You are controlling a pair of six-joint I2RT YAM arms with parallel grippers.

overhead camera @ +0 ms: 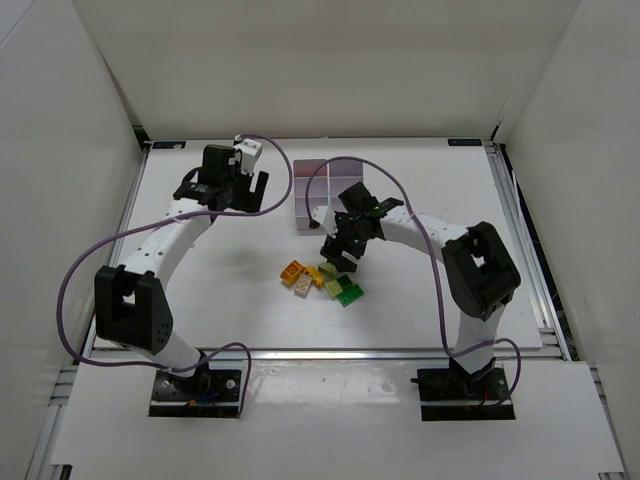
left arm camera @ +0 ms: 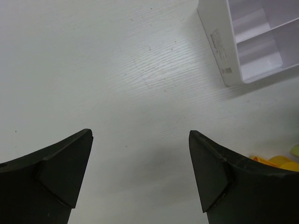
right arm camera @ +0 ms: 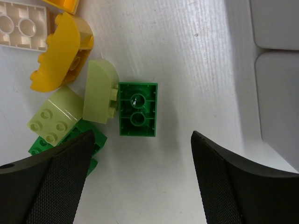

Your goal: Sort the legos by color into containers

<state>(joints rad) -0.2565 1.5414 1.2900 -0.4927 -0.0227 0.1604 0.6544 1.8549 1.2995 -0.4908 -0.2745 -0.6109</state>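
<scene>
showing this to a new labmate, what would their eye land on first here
The bright heap of legos mid-table, orange, yellow, lime and green on white. The right pincer hangs open directly over it, a green brick lying underside up just ahead of its fingertips. The white containers stand just behind the heap.

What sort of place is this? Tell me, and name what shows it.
Probably a robotics lab test cell: a left arm and a right arm bolted to a white table, plain white walls closing it in, and toy bricks near a divided bin.
</scene>
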